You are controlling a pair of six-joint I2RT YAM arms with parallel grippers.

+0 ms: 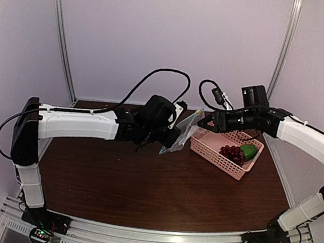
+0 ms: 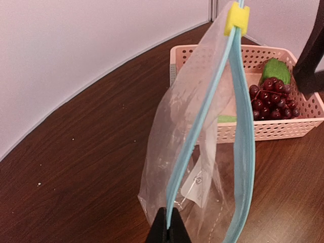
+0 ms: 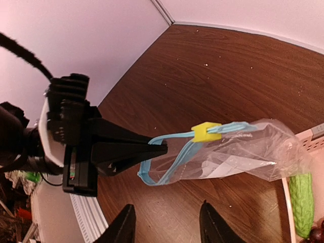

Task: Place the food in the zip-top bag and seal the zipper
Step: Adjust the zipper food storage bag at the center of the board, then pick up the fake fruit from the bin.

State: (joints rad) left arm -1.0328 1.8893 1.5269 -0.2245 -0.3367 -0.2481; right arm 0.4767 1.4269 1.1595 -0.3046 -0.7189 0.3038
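Note:
The clear zip-top bag (image 1: 181, 136) hangs above the table between the two arms. My left gripper (image 2: 168, 225) is shut on one side of its teal zipper (image 2: 201, 116). The other zipper side bows away, so the mouth gapes below the yellow slider (image 2: 237, 18). My right gripper (image 3: 167, 206) is open and holds nothing; it sits just short of the bag's mouth (image 3: 167, 162), apart from it. The dark red grapes (image 1: 232, 153) and the green vegetable (image 1: 249, 151) lie in the pink basket (image 1: 213, 152), to the right of the bag.
The pink perforated basket (image 2: 283, 129) stands on the brown table just behind and right of the bag. White enclosure walls close in the back and both sides. Bare wood (image 1: 156, 184) lies in front of the bag.

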